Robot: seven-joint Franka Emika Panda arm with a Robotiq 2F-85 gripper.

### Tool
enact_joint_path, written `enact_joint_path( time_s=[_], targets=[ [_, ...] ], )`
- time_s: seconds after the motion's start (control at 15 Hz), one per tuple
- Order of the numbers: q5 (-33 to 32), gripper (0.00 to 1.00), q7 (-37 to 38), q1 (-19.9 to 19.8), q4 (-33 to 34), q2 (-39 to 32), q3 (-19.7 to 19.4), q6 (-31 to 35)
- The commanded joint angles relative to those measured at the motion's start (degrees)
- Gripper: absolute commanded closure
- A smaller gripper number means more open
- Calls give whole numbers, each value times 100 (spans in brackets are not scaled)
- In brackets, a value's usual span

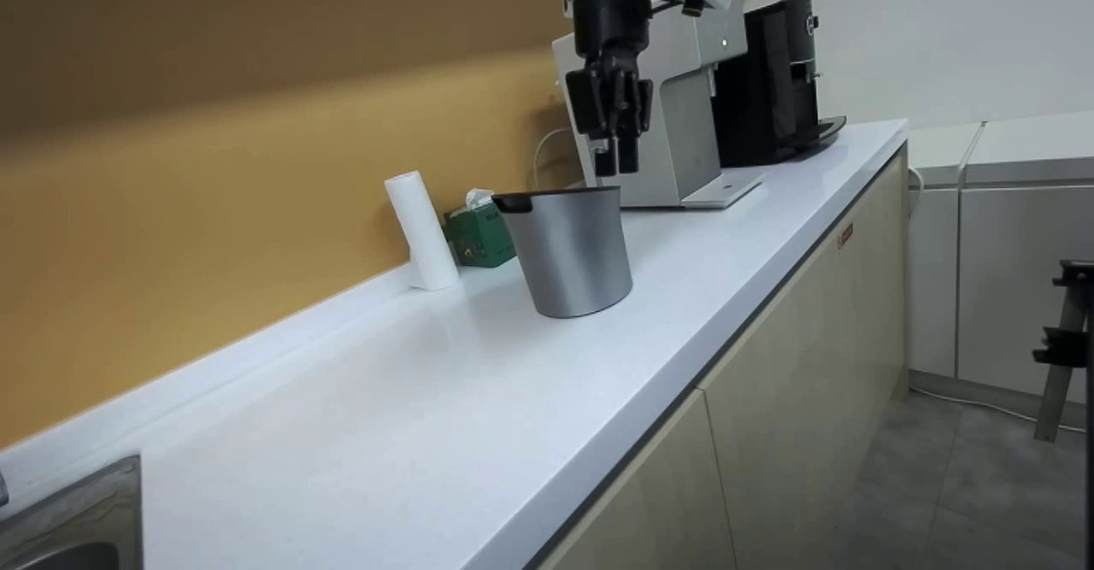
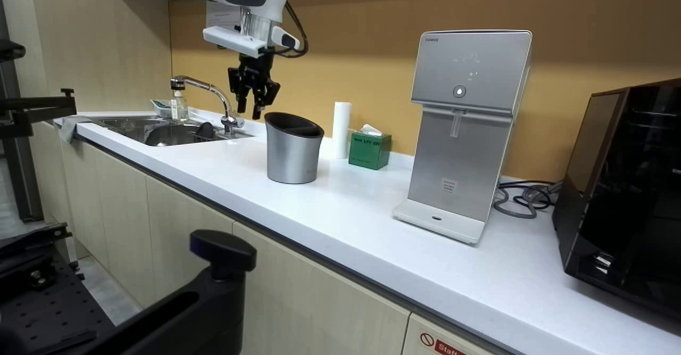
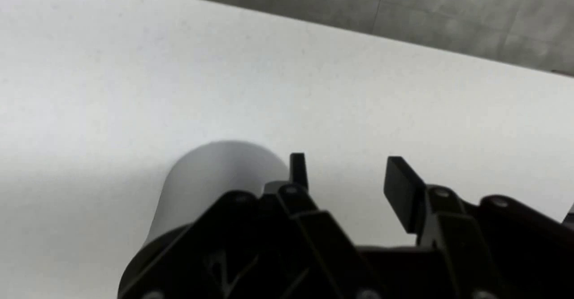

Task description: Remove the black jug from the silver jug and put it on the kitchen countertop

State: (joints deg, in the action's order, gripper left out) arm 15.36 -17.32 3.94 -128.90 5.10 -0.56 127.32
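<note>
The silver jug (image 1: 574, 254) stands upright on the white kitchen countertop (image 1: 376, 433); the silver jug also shows in an exterior view (image 2: 292, 155) and in the wrist view (image 3: 210, 178). The black jug (image 2: 291, 123) sits inside it; only its dark inside and rim show, and its lower body is hidden. In an exterior view a dark lip (image 1: 514, 203) shows at the rim. My gripper (image 2: 249, 113) points down, above the height of the rim and off to one side. Its fingers (image 3: 345, 159) are apart with nothing between them; in the wrist view the silver jug lies to their left.
A white paper roll (image 2: 341, 130) and a green tissue box (image 2: 369, 150) stand behind the jugs by the wall. A grey water dispenser (image 2: 462, 142) and a black coffee machine (image 1: 769, 83) stand farther along. A sink (image 2: 159, 131) with a tap (image 2: 207, 86) lies at the opposite end.
</note>
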Motion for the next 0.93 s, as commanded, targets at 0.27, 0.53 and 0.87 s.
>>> enact_joint_path(
  time_s=[0.27, 0.53, 0.87],
  targets=[
    [-1105, 16, 664, -70, -77, 153, 149, 968],
    [-1275, 2, 984, -117, -114, 102, 197, 1346],
    [-1512, 0, 1689, -105, 298, -502, 313, 2162]
  ],
)
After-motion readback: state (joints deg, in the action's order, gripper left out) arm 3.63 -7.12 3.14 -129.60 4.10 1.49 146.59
